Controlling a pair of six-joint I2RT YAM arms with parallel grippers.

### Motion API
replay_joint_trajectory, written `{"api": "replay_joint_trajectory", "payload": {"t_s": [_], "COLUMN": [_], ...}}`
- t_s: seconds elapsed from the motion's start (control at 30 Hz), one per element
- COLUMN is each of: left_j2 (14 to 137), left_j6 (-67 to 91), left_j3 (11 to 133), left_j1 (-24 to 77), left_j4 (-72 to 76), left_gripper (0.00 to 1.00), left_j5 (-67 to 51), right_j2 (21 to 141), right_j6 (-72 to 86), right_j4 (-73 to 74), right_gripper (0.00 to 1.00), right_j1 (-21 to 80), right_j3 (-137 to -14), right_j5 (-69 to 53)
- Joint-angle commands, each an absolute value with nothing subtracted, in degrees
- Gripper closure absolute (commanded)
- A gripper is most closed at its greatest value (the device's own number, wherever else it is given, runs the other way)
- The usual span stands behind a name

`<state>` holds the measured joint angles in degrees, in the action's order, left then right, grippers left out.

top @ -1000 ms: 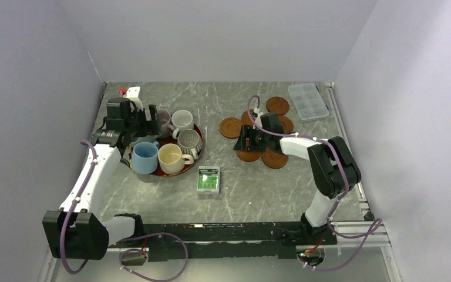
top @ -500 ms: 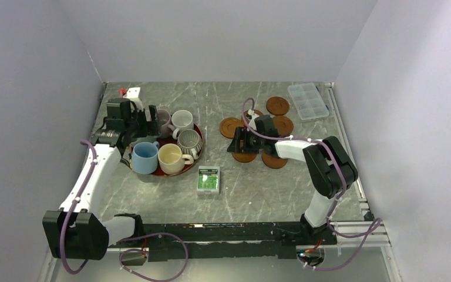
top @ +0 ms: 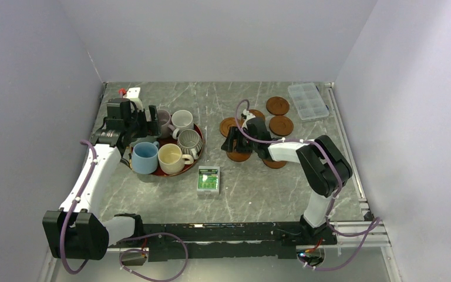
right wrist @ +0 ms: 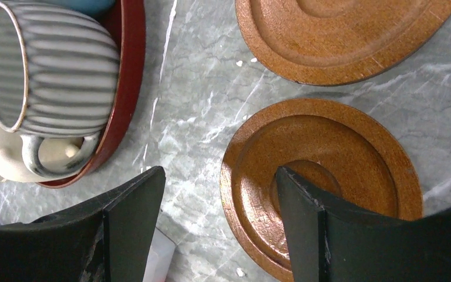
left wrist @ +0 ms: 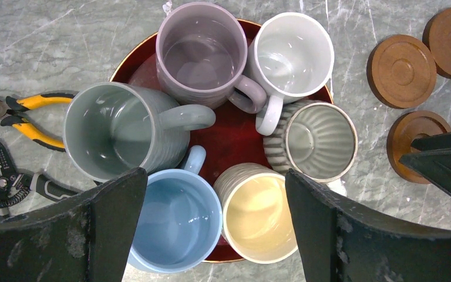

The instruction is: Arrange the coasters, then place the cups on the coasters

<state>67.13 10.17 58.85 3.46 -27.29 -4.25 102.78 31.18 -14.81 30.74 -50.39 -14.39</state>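
Only left wrist shows pliers (left wrist: 35, 101).

The grey marble table (top: 252, 194) carries a dark-red tray (left wrist: 229, 135) at left, brown coasters (top: 278, 105) at right, a green box (top: 208, 180) nearer, a clear case (top: 308, 101) far right, and pliers (left wrist: 26, 114) beside the tray.

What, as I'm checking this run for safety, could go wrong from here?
The right fingers straddle the rim of a round reddish-brown coaster near the dark-red round tray; a push might drive it into the tray. The open left fingers hang over six tightly packed ceramic mugs, so lifting one may knock its neighbours.
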Motion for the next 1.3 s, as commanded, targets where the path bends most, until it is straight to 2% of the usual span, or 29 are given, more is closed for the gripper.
{"api": "replay_joint_trajectory", "payload": {"t_s": [0.0, 0.43, 0.63, 0.8, 1.07, 1.27], "left_j2": [66.8, 66.7, 66.6, 66.4, 65.8, 65.1], "left_j6": [10.3, 10.4, 10.3, 10.4, 9.7, 9.8], "left_j3": [61.1, 61.2, 61.2, 61.2, 60.5, 60.0], "left_j1": [3.7, 3.7, 3.7, 3.7, 3.7, 3.7], "left_j4": [-26.4, -26.5, -26.5, -26.4, -25.6, -25.0], "left_gripper": [0.06, 0.06, 0.06, 0.06, 0.07, 0.07], "left_j5": [-4.3, -4.3, -4.1, -4.4, -4.9, -4.8], "right_j2": [105.6, 106.3, 99.7, 90.9, 82.1, 79.1], "right_j6": [32.5, 32.1, 30.0, 27.8, 25.8, 27.1], "right_j4": [-16.1, -16.5, -16.1, -11.7, -0.4, 5.4], "right_gripper": [0.26, 0.26, 0.23, 0.22, 0.21, 0.21], "right_j1": [31.5, 32.3, 32.4, 32.5, 31.6, 26.2], "right_j3": [-50.1, -51.0, -50.1, -49.8, -50.4, -47.6], "right_j5": [-12.2, -12.6, -14.7, -10.2, 3.7, 5.1]}}
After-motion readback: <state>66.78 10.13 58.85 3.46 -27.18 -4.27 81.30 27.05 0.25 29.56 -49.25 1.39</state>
